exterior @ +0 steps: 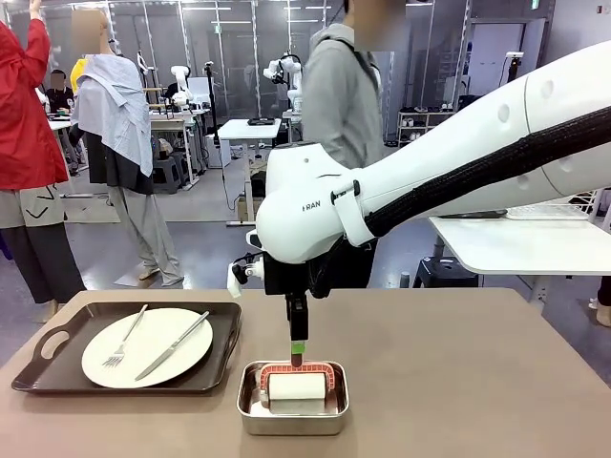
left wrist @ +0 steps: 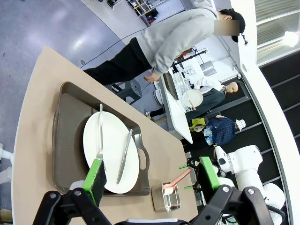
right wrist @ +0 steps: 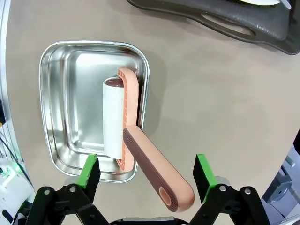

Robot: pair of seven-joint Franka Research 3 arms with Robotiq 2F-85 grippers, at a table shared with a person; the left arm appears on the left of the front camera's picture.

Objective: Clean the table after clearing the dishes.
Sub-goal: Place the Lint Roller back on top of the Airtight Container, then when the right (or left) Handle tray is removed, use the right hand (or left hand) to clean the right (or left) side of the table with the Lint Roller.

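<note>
- A brown table (exterior: 477, 382) stretched across the front view, with a person (exterior: 339, 95) in a grey hooded top standing at its far side.
- On the table's left part sat a dark brown handled tray (exterior: 57, 377) carrying a round white plate (exterior: 158, 343).
- A silver fork (exterior: 124, 339) and a knife (exterior: 172, 345) lay slanted on the plate, side by side.
- Just right of the tray, near the table's front edge, sat a small steel pan (exterior: 291, 420).
- A lint roller (exterior: 296, 386) with a white roll and a salmon-pink frame lay in the pan.
- The right arm reached in across the middle, and the right gripper (exterior: 299, 345) hung directly over the pan.
- In the right wrist view, its green pads (right wrist: 89, 171) stood wide apart.
- The roller's handle (right wrist: 157, 180) rose between them, touching neither.
- The left gripper (left wrist: 152, 176) pointed nearly level across the table, its fingers spread with nothing between them.
</note>
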